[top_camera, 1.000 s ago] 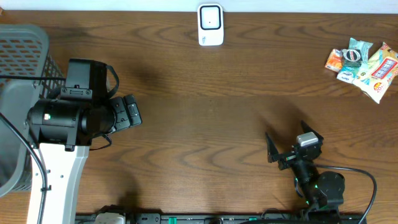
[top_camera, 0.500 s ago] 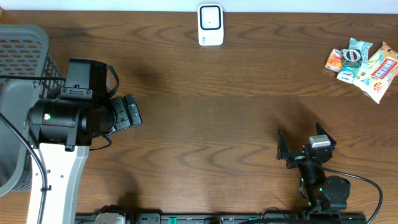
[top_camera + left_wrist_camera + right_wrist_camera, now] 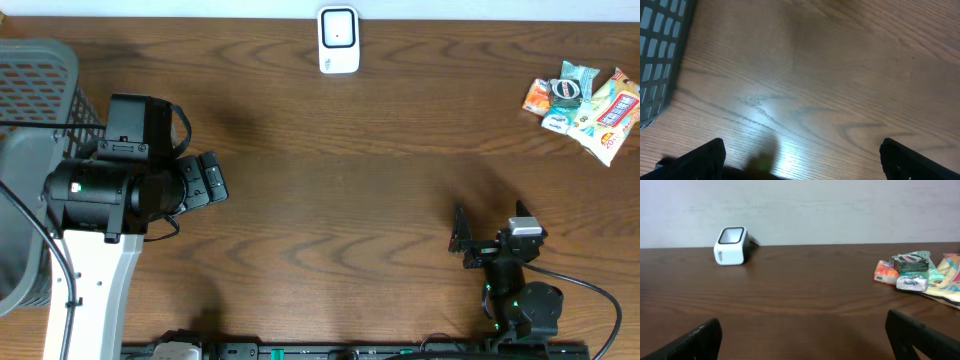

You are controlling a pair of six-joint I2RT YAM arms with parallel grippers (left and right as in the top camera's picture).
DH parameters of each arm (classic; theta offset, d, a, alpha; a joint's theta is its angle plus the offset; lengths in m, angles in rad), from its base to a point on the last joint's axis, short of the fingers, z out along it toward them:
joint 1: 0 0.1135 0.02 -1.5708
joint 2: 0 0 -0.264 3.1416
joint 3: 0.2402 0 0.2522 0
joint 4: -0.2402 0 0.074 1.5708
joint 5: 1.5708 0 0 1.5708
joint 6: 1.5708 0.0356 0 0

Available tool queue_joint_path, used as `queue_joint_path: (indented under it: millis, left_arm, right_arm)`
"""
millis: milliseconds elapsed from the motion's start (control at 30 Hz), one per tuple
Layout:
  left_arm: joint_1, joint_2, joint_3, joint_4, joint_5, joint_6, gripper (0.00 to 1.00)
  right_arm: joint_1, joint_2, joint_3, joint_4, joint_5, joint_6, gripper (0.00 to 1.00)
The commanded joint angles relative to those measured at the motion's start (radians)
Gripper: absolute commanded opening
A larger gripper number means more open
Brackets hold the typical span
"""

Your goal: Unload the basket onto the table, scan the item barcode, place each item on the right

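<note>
The heap of small colourful snack packets [image 3: 583,103] lay at upper right — diagonally beyond my right gripper [image 3: 488,230], the nearer one. It and the left gripper [image 3: 210,180] stood spread, empty — barcodes probably hidden.

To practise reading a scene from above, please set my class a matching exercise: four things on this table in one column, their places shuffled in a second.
Things
1. white box-shaped barcode scanner
2. grey plastic mesh basket
3. pile of colourful snack packets
4. right gripper

Places
A. far right corner of the brown wooden table
B. near edge, right side, standing open
C. middle of the far edge
D. left end

Pairs: 1-C, 2-D, 3-A, 4-B
</note>
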Motion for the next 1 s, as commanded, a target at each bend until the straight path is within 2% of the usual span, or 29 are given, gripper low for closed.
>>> queue_joint_path:
  millis: [0,967]
  left_arm:
    - [0.0,-0.001,0.004,-0.003,-0.003,-0.002,0.98]
    - [0.0,-0.001,0.004,-0.003,-0.003,-0.002,0.98]
  right_arm:
    - [-0.009,-0.008,-0.001,-0.009,0.017,-0.04,0.99]
    - [-0.008,-0.007,-0.001,-0.001,-0.012,-0.058,0.99]
